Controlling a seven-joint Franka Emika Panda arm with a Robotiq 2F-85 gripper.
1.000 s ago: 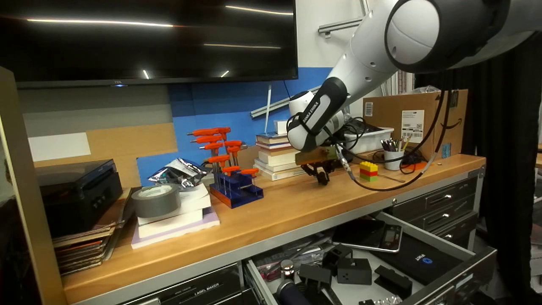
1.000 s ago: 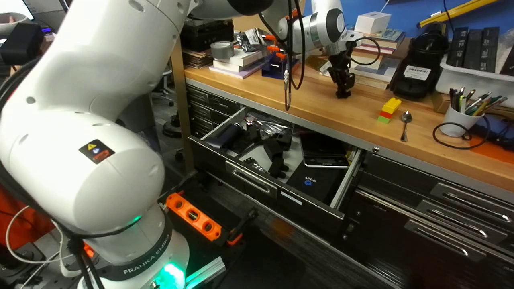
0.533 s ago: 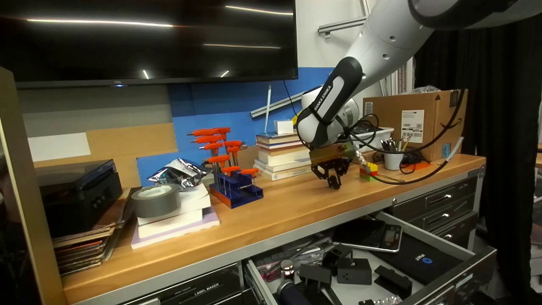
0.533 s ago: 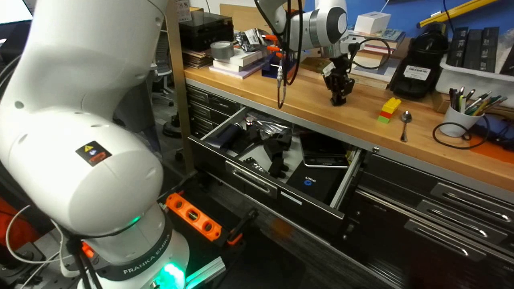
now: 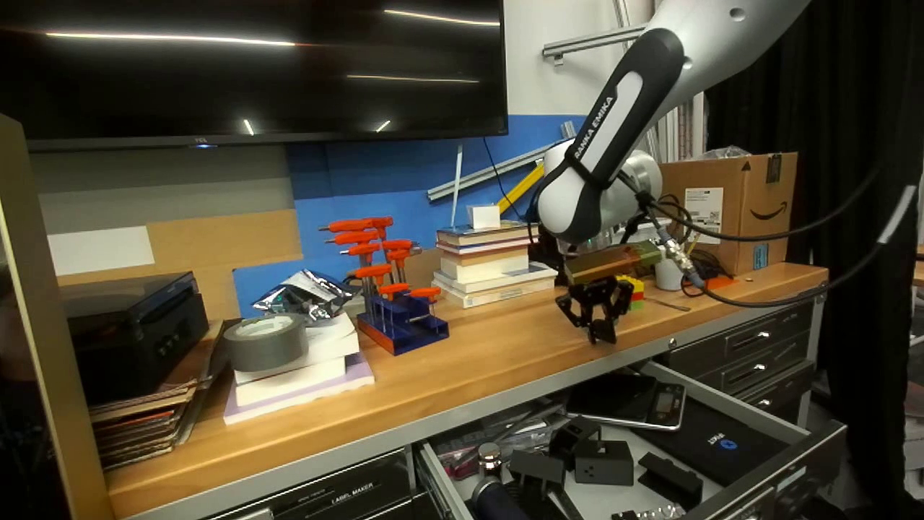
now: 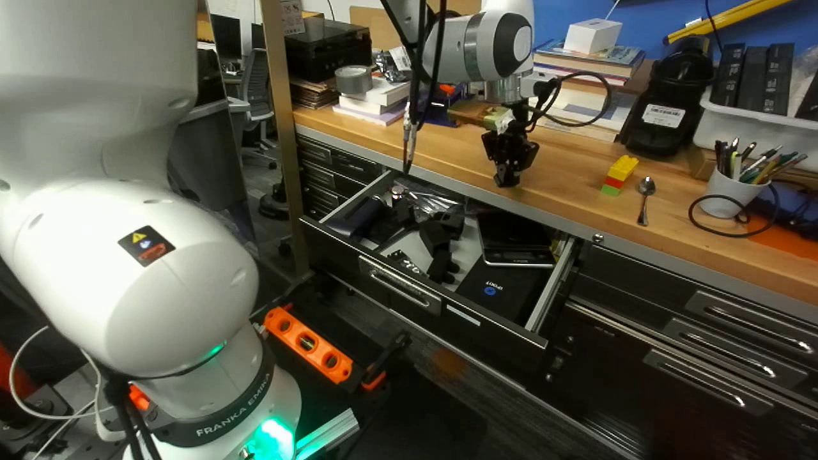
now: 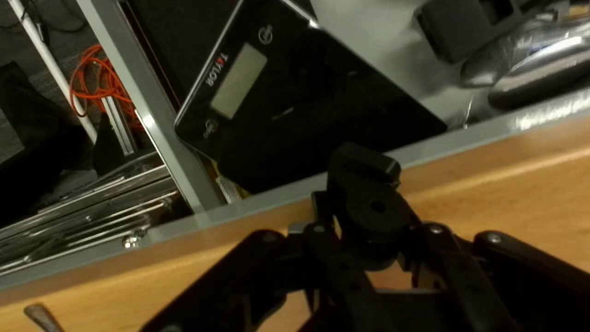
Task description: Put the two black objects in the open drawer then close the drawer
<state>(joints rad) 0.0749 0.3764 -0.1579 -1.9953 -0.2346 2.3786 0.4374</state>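
In the foreground of an exterior view, a wide, shallow metal drawer (image 5: 603, 498) stands open below a wooden worktop (image 5: 498, 347), crowded with black blocks (image 5: 605, 462) and, toward its back, a Taylor digital scale (image 7: 295, 106). Stiff and likely weighty with its load, the drawer should answer best to a steady push at mid-front, by its long handle (image 6: 401, 289); it lies below the jaws and out in front of them. Which piece inside, if any, is the second black object cannot be told.

Just beyond, over the front part of the worktop, the gripper (image 6: 508, 176) points down, jaws apparently pinching a small black part (image 7: 366, 191) with a round hole. The part looks rigid and light, perhaps smooth plastic that could slip; a hold across its thick body suits it. It sits between the jaws, one end jutting past them, seemingly not yet over the drawer.

Farther back are toy bricks (image 6: 620, 174), a spoon (image 6: 645, 191) and stacked books (image 5: 480, 271).
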